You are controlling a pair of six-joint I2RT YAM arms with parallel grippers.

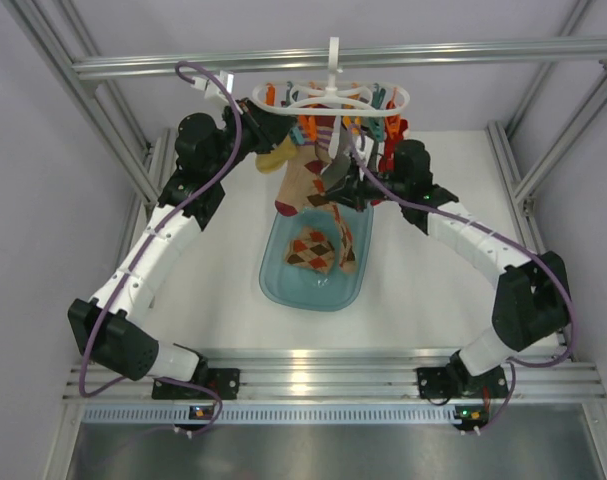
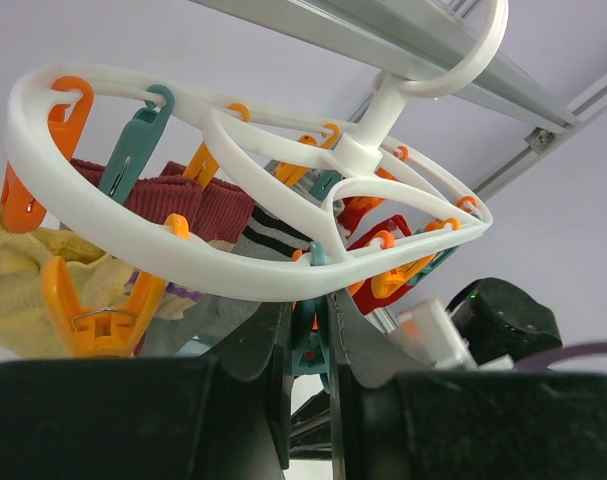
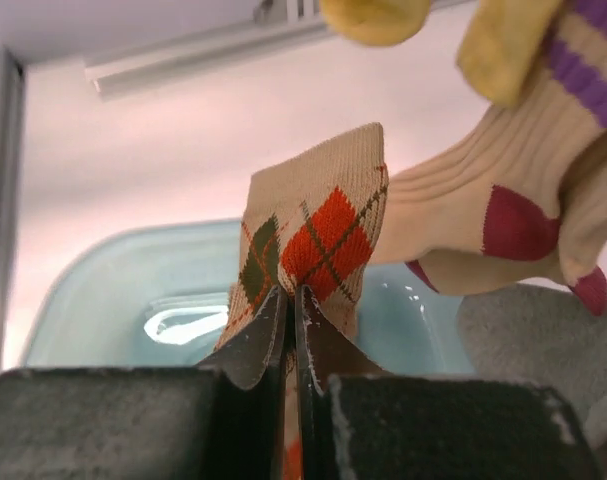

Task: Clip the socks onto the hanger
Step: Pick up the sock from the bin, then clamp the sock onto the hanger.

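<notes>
Socks (image 1: 301, 180): several already hang from the hanger (image 1: 348, 97), bunched under its rings at the far middle of the scene. The yellow sock (image 1: 275, 155) is on the left side. In the left wrist view a dark red sock (image 2: 183, 200) and a striped sock (image 2: 273, 232) hang from clips just beside it.

One argyle sock (image 3: 323, 230) is held up over the tray (image 1: 273, 280), just below and near of the hanger. The right gripper (image 3: 291, 295) has its jaws pressed together near the sock's upper end, and the rest hangs down below the fingertips. Another argyle sock (image 1: 318, 250) lies flat inside the tray.

The hanger is white, with its hook over the far frame bar (image 1: 183, 65), and orange and teal clips dangle from the rings.

The left gripper (image 2: 308, 310) is up at the hanger's left side, under the outer ring. Its jaws are close together with a teal clip (image 2: 310, 345) between them and seem to pinch it, though contact is hard to confirm.

The tray is translucent blue and sits mid-surface (image 1: 223, 290), between the two arms.
</notes>
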